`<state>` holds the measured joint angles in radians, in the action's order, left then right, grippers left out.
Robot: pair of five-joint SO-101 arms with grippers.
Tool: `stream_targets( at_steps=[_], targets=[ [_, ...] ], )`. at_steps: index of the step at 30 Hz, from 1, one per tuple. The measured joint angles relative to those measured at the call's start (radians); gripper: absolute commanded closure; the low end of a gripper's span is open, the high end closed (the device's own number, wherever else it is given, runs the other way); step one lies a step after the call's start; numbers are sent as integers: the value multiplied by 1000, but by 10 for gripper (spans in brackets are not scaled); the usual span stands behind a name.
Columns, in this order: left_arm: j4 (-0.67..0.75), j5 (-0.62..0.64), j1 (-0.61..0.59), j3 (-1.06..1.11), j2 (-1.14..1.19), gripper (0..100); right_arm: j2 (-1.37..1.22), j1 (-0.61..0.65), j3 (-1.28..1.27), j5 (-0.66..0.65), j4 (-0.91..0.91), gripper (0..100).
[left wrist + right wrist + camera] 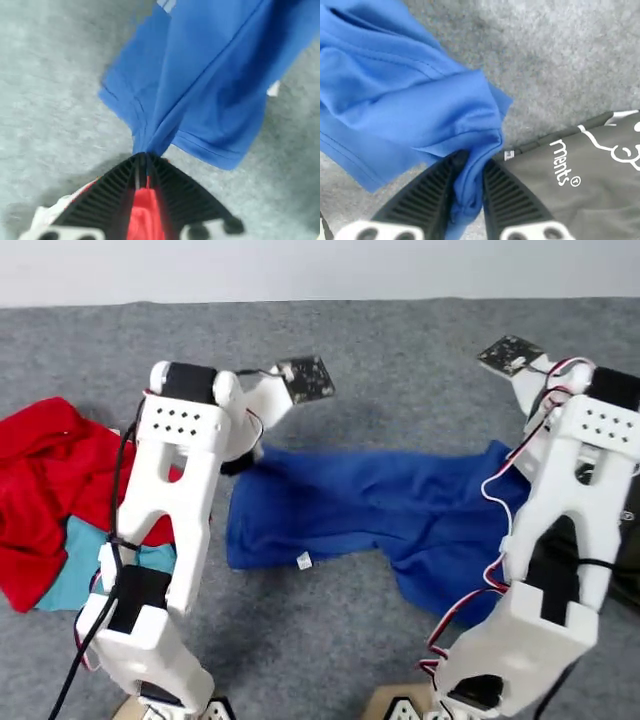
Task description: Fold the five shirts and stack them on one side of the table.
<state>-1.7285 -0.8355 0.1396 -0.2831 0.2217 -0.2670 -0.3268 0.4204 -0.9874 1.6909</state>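
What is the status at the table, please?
Left gripper shut on blue shirt, right gripper shut on its other end. Shirt spread, unfolded. Red shirt, teal shirt and dark printed shirt lie close by.

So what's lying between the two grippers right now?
The blue shirt, spread across the grey table in the high view; the left gripper pinches one end, the right gripper the other.

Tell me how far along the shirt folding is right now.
Early. Nothing looks folded or stacked yet. In hand: the blue shirt, lying crumpled across the table, with the left gripper and the right gripper each shut on an end of it. To do: the red shirt and teal shirt, heaped together unfolded, plus a dark printed shirt beside the blue one.
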Motion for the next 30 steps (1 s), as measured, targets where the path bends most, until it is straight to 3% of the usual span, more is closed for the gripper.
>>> stream_targets(
  at_steps=[3, 12, 18, 23, 28, 30],
  targets=[
    [0, -9, 0, 35, 0, 902, -2, -15, 0, 0, 12, 957],
    [0, -61, -31, 29, 0, 874, -2, -69, 0, -3, 58, 683],
    [0, -58, -61, -68, 0, 878, 109, -72, 0, -3, 58, 680],
    [0, 66, -64, -141, -2, 906, 206, -72, 0, -2, 58, 681],
    [0, 193, -64, -147, -2, 989, 264, -72, -38, 109, 58, 690],
    [0, 224, -64, -147, -2, 997, 298, -72, -52, 178, 58, 740]
  ],
)
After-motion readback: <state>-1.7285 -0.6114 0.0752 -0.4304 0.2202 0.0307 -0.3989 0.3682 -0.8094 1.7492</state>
